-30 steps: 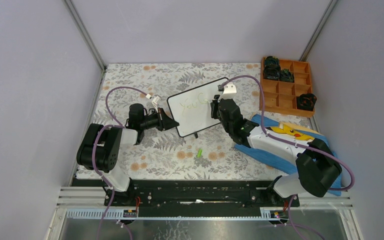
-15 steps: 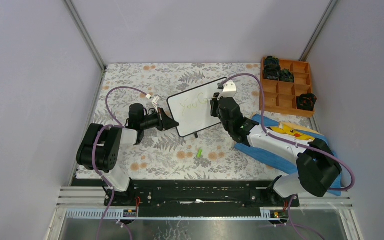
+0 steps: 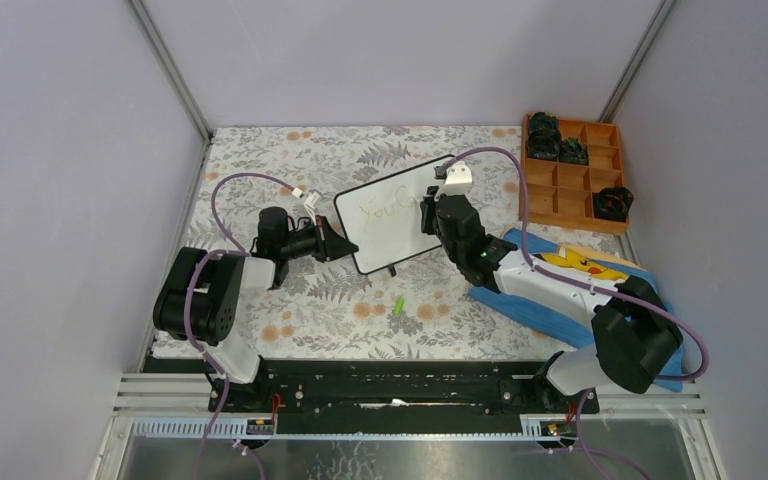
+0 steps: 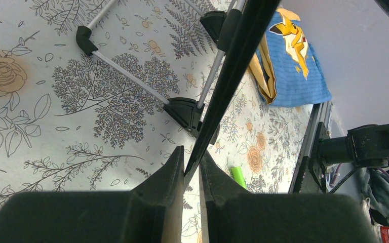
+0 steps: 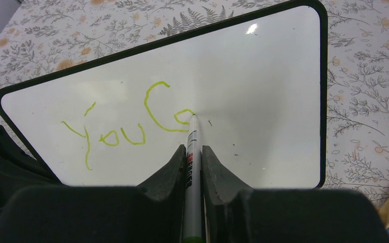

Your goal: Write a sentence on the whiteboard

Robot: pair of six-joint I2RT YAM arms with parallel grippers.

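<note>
The sentence (image 5: pixel 130 140) is begun but far from finished: on the whiteboard (image 5: pixel 263 101) the green word "You" is complete in the upper left of the writing face, a capital "C" stands just to its right, and a small loop that looks like the start of the next letter hangs off the C. By my reckoning the rest of that word and all the words after it are yet to be written, and most of the face to the right of and below the writing is bare white. The whiteboard stands propped at a tilt on its small black feet on the table (image 3: pixel 290 160). The left tool (image 4: pixel 190 163) is clenched on the whiteboard's black frame at the lower left corner, one finger on each side of the edge, steadying it. The right tool (image 5: pixel 193 152) is clenched around a marker (image 5: pixel 193 134), which points up across the face; its tip touches the whiteboard right at the end of the small loop. A green cap (image 3: pixel 398 306) lies on the table near the whiteboard's lower edge, apart from both tools.
</note>
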